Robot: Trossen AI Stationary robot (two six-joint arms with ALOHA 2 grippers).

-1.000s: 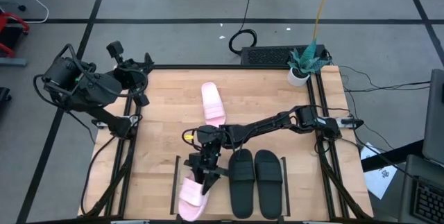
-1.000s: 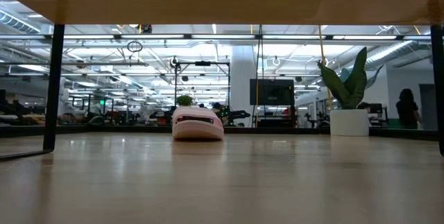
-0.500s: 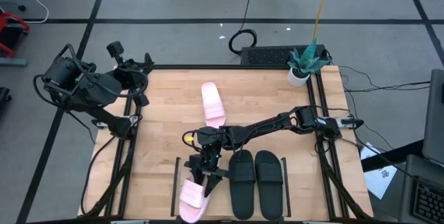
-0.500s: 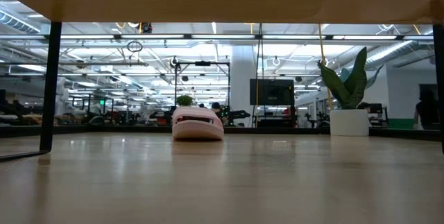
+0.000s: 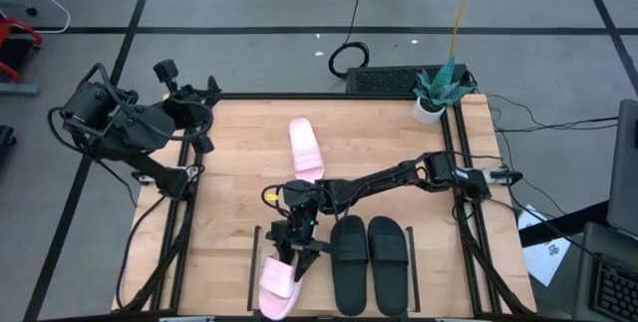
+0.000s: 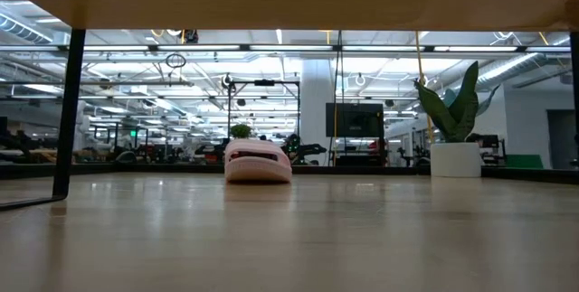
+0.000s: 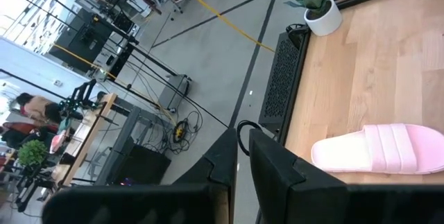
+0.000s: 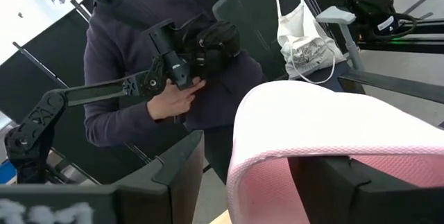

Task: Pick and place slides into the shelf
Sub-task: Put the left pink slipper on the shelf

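R gripper half open astride matte pale-pink foam slide on light-wood shelf; wrist view alone shows strap mesh. L gripper near-shut, empty.

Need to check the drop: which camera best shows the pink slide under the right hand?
The high view: the whole pink slide lies tilted at the shelf's end, the right hand over it. The right wrist view shows only its strap, close up. The others show the second pink slide.
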